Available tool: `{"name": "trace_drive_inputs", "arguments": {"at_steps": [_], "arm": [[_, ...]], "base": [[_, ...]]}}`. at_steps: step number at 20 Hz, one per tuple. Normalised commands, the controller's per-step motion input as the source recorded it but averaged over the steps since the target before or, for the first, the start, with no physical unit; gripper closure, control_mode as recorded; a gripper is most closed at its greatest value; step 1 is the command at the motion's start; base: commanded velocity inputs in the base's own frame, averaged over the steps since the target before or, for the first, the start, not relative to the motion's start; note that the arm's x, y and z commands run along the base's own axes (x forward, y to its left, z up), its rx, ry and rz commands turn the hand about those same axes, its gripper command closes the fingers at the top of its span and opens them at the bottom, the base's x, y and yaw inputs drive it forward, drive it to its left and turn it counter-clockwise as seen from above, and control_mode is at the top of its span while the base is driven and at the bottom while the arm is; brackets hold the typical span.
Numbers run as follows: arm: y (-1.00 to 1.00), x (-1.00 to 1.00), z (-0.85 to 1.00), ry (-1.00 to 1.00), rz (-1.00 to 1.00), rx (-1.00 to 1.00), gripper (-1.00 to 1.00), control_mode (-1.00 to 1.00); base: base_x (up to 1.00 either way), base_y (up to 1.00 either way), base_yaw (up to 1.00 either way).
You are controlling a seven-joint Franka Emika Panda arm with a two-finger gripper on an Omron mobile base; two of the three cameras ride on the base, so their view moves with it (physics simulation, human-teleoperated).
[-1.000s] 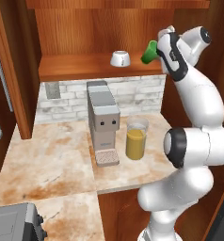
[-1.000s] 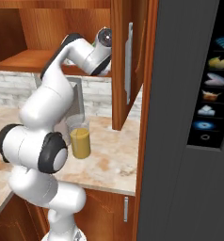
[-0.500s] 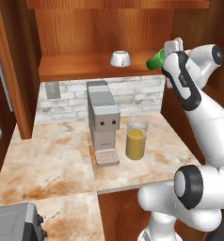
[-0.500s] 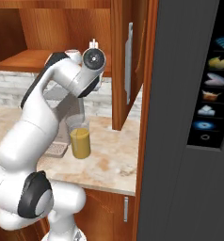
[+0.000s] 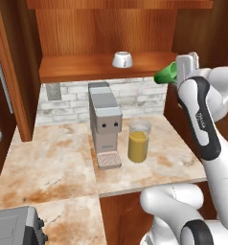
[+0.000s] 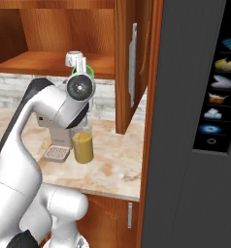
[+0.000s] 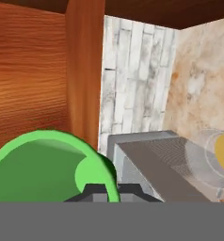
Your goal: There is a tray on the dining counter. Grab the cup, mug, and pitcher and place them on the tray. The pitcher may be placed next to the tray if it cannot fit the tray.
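Cup (image 5: 165, 75) now rides tilted in the shut jaws, carried right, off the shelf (image 5: 77, 67) where the mug (image 5: 121, 60) remains. Tray placement comes next; the pitcher (image 5: 138, 141) waits on the counter (image 5: 58, 158).

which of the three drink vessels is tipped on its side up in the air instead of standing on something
The green cup, held sideways in the gripper off the shelf. The white mug sits on the wooden shelf, and the pitcher of orange liquid stands on the counter.

Green cup (image 7: 48, 164) (rim nearest) above coffee machine (image 7: 151, 164), pitcher (image 7: 217, 155).
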Motion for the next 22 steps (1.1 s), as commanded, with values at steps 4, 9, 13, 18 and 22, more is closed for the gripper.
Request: {"name": "trace_drive_inputs", "arguments": {"at_steps": [4,9,13,18,22], "arm": [[0.07,-0.76,0.0,0.06,0.16,-0.11,1.0,-1.0],[0.02,-0.6,0.0,0.21,0.28,-0.18,1.0,-1.0],[0.15,-0.33,0.03,0.27,0.29,-0.27,1.0,-1.0],[0.2,-0.28,0.01,0.25,0.25,-0.27,1.0,-1.0],[0.05,-0.25,0.0,0.14,0.22,-0.18,1.0,-1.0]], "base": [[0.0,0.0,0.0],[0.0,0.0,0.0],[0.0,0.0,0.0],[0.0,0.0,0.0],[0.0,0.0,0.0]]}}
